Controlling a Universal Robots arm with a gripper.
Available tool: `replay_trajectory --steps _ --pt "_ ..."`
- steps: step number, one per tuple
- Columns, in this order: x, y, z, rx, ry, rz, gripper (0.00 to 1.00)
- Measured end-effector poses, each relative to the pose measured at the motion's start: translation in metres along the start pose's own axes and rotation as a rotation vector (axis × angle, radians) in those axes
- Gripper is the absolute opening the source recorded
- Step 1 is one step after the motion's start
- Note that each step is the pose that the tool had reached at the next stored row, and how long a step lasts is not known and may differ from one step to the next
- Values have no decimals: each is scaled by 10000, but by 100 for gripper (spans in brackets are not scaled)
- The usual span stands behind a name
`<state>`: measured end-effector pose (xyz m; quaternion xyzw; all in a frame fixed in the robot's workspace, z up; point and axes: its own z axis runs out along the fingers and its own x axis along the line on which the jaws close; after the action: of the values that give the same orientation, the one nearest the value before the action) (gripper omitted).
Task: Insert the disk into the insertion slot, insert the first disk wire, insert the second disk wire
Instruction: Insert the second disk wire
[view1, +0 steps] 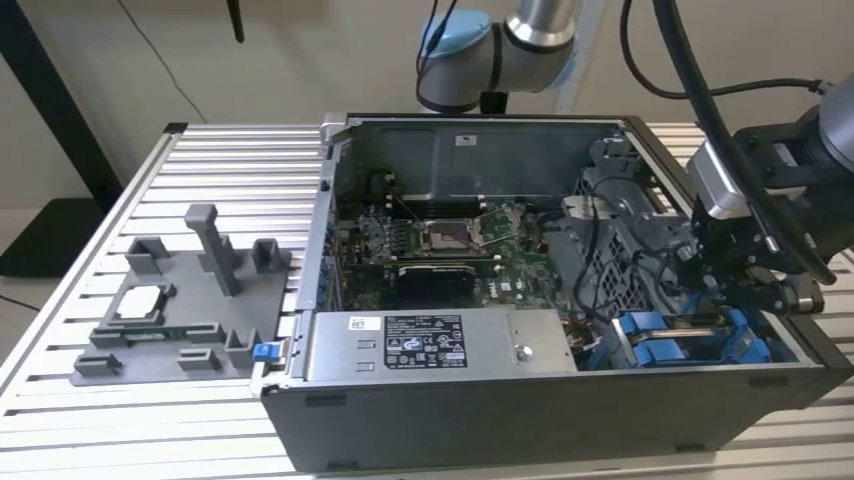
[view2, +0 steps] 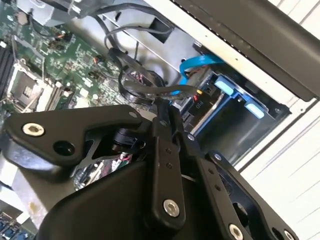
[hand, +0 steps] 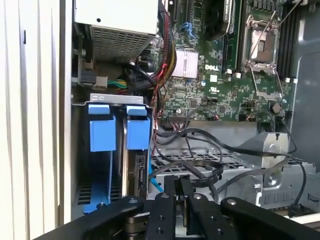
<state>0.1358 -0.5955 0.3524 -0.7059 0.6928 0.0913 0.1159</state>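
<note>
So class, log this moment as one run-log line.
claw: over the insertion slot, shut, empty | disk: in slot | power-supply box: beside slot

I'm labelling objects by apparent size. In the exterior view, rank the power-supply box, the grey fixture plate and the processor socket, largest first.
1. Power-supply box and grey fixture plate: alike, unranked.
2. Processor socket: clearly smallest, though farther from the camera.

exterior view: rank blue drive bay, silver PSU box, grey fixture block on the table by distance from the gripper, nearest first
1. Blue drive bay, just below the gripper, in the case's corner.
2. Silver PSU box, along the case's front edge.
3. Grey fixture block, outside the case, at the exterior view's left.
</note>
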Motion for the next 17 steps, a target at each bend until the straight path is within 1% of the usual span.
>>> replay_trajectory --steps 2,3,4,5,6,7,8,9,10,11,12,13,17 --pt "7 -2 -2 -58 211 10 0" --pt "8 -2 -2 -112 316 22 0" --pt "8 -3 -2 -195 426 42 0" --pt "8 -2 -2 -303 516 69 0" --pt "8 -2 -1 -433 582 103 0" --pt "8 -3 -2 -597 650 146 0" --pt "8 -2 -2 -721 727 180 0" --pt "8 -3 -2 -785 825 199 0" --pt "8 -6 -2 -806 946 206 0" --pt "8 -14 0 -811 1051 214 0" --pt "10 -25 3 -813 1131 227 0" --pt "12 -43 8 -815 1174 242 0" --pt "19 -90 31 -816 1271 322 0"
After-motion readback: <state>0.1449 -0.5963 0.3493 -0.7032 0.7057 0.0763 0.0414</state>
